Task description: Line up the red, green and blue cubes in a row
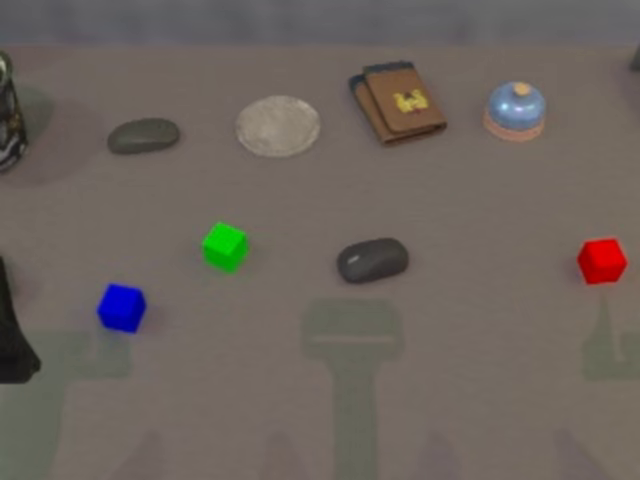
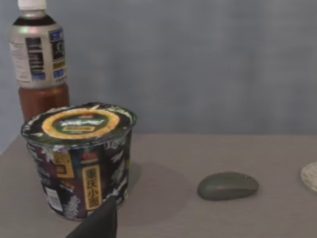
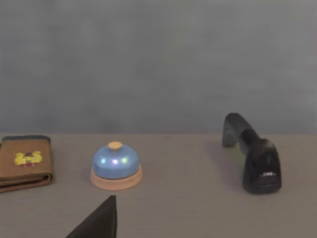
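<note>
I cannot tell either end effector's state, and the cubes lie scattered on the desk (image 1: 320, 400): blue cube (image 1: 121, 307) and green cube (image 1: 224, 245) left, red cube (image 1: 602, 260) far right beyond the mouse (image 1: 372, 259), so nothing is lined up.

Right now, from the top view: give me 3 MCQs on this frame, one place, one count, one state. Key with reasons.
1. What lies between the green cube and the red cube?
A. call bell
B. dark grey computer mouse
C. wallet

2. How many cubes are on the table?
A. two
B. three
C. four

3. How do the cubes stand?
A. apart, not touching
B. stacked
C. touching in a row

Key:
1 B: the dark grey computer mouse sits between them; the call bell and wallet lie in the far row.
2 B: green, red and the blue cube.
3 A: bare table shows between all three.
</note>
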`<state>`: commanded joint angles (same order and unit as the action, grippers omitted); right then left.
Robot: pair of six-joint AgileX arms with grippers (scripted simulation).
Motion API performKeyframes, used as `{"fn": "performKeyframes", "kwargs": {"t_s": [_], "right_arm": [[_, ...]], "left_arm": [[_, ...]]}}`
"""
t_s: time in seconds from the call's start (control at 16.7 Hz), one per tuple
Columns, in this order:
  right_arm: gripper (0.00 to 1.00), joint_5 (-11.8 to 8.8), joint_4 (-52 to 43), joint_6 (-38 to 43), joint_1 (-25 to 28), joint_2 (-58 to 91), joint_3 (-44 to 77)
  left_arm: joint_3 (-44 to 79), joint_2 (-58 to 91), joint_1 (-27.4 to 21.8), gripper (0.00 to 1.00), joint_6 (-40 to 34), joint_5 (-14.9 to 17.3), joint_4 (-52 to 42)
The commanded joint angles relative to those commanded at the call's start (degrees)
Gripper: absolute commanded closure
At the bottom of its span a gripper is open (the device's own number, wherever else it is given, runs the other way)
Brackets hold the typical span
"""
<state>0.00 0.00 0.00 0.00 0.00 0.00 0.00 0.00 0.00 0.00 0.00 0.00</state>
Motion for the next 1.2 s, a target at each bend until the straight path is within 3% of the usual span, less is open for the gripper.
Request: {"fn": "performKeyframes", "kwargs": {"t_s": [0.24,0.48,1.2], "right_arm": [[0.00,-0.1,-1.2,0.0,0.2,1.8,1.7],[0.00,-0.1,-7.8,-0.1,0.9,12.6,11.8],[0.00,0.1,-43.9,-0.6,4.2,83.7,62.3]], "left_arm": [[0.0,0.0,0.0,0.00,0.0,0.0,0.0],[0.0,0.0,0.0,0.00,0.0,0.0,0.0],[0.0,0.0,0.0,0.00,0.0,0.0,0.0]]}}
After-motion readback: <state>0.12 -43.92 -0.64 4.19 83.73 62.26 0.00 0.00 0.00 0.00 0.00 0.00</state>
